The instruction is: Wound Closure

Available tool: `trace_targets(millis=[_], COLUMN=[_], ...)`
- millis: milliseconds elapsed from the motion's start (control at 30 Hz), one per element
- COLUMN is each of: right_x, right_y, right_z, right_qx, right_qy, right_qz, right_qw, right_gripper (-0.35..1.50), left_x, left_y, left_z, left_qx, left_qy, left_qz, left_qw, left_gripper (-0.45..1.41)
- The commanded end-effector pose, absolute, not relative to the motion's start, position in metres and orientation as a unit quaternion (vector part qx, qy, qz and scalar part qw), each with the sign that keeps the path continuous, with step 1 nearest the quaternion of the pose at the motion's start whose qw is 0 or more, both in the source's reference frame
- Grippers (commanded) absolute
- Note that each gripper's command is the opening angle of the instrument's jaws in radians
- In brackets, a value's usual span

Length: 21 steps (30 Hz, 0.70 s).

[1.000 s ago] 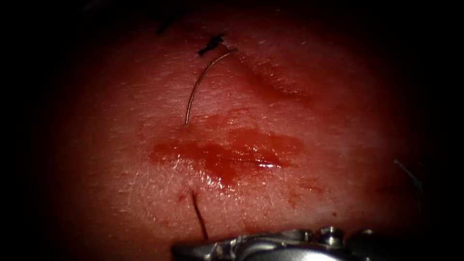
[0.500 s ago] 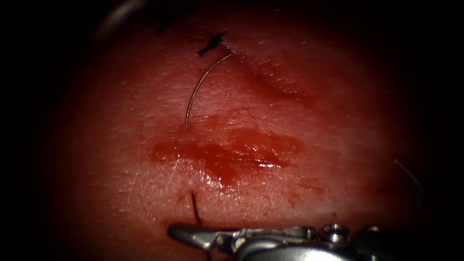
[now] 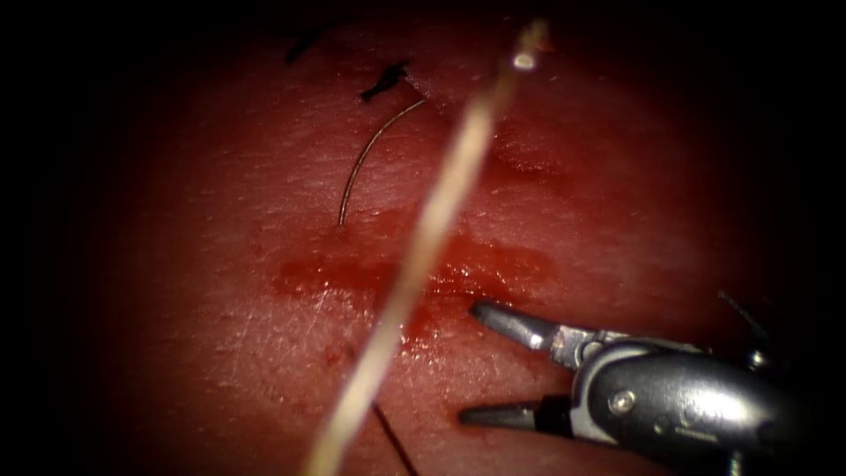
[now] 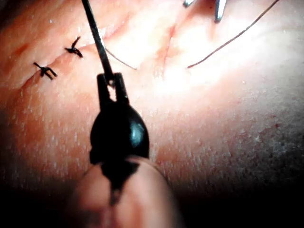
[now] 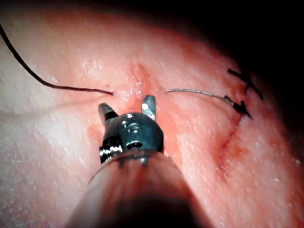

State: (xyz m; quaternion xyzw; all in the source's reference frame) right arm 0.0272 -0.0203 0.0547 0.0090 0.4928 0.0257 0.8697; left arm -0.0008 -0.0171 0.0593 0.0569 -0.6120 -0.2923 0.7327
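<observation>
My right tool (image 3: 474,361) hovers low over the tissue (image 3: 220,264), jaws open and empty, just below the red fluid (image 3: 493,269) on the cut. The right wrist view shows its jaws (image 5: 127,107) spread before the cut (image 5: 140,78). Left of it a dark thread (image 3: 388,432) leaves the tissue. On the far side of the fluid a thin pale curved strand (image 3: 361,159) lies flat, running up to a knotted stitch (image 3: 385,81). My left tool (image 4: 108,78) is shut on a taut dark thread (image 4: 95,28). A pale blurred strand (image 3: 423,238) crosses the endoscope view diagonally.
A second knotted stitch (image 3: 304,42) sits further up the closed part of the cut, and both stitches (image 4: 73,48) appear in the left wrist view. A loose dark thread end (image 3: 740,308) lies at the right edge.
The right tool rose from the bottom edge, moved right and opened its jaws. The pale blurred strand swept in across the view. The curved strand's upper end slid slightly down.
</observation>
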Motion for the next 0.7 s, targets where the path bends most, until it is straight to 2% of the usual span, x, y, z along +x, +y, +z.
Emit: trace_targets(millis=[33, 133, 233, 267, 400, 433, 533, 700], right_x=[0.0269, 0.0263, 0.0259, 0.026, 0.0275, 0.0282, 0.0301, 0.034], right_y=[-0.019, -0.019, -0.017, -0.017, -0.014, -0.013, -0.011, -0.01], right_z=[0.056, 0.056, 0.057, 0.058, 0.06, 0.061, 0.064, 0.068], right_qx=[0.003, 0.011, 0.056, 0.071, 0.18, 0.182, 0.192, 0.24], right_qy=[0.498, 0.49, 0.502, 0.514, 0.504, 0.508, 0.51, 0.501], right_qz=[0.04, 0.065, 0.177, 0.215, 0.438, 0.465, 0.492, 0.541], right_qw=[0.866, 0.869, 0.845, 0.827, 0.722, 0.702, 0.679, 0.631], right_gripper=[1.35, 1.36, 1.06, 1.01, 1.06, 1.16, 1.28, 1.31], left_x=[-0.0014, -0.0014, -0.0014, -0.0014, -0.0015, -0.0015, -0.0016, -0.0018], left_y=[-0.017, -0.017, -0.017, -0.017, -0.017, -0.017, -0.017, -0.018], left_z=[0.06, 0.06, 0.06, 0.06, 0.06, 0.06, 0.06, 0.06], left_qx=[0.057, 0.057, 0.057, 0.057, 0.056, 0.056, 0.056, 0.058], left_qy=[-0.613, -0.613, -0.613, -0.613, -0.612, -0.612, -0.611, -0.61], left_qz=[-0.292, -0.292, -0.292, -0.292, -0.292, -0.292, -0.292, -0.289], left_qw=[0.732, 0.732, 0.732, 0.732, 0.733, 0.733, 0.734, 0.736], left_gripper=[-0.45, -0.45, -0.45, -0.45, -0.45, -0.45, -0.45, -0.45])
